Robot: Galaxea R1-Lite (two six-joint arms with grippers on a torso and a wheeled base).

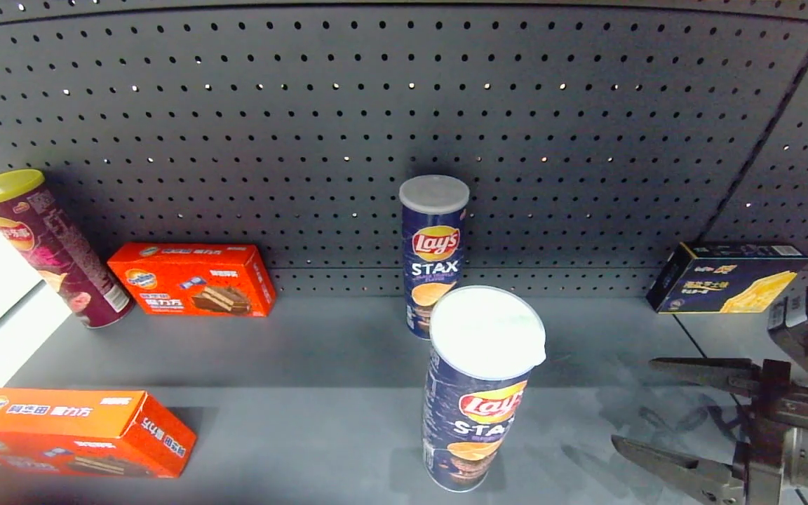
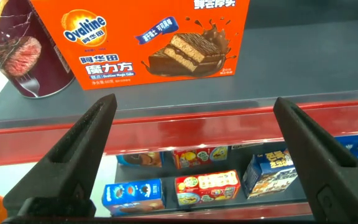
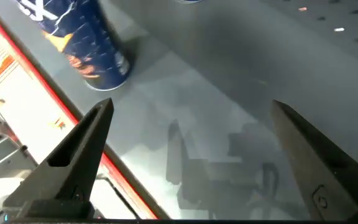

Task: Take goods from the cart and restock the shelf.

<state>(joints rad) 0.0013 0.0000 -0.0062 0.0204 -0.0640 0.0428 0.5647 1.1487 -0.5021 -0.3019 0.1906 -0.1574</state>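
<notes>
Two blue chip cans stand upright on the grey shelf [image 1: 320,351], one at the back [image 1: 433,256] and one near the front edge [image 1: 477,393]. My right gripper [image 1: 634,402] is open and empty, low over the shelf to the right of the front can and apart from it. In the right wrist view the gripper [image 3: 192,104] faces bare shelf, with the front can [image 3: 86,43] off to one side. My left gripper [image 2: 194,102] is open and empty in front of the shelf's red edge strip [image 2: 185,127], facing an orange box [image 2: 154,37] and a purple can [image 2: 23,50].
A purple can [image 1: 53,249] and an orange box [image 1: 193,279] stand at the back left, another orange box [image 1: 74,431] at the front left. A dark blue and yellow box [image 1: 726,277] sits at the back right. Small boxes [image 2: 197,186] fill the shelf below.
</notes>
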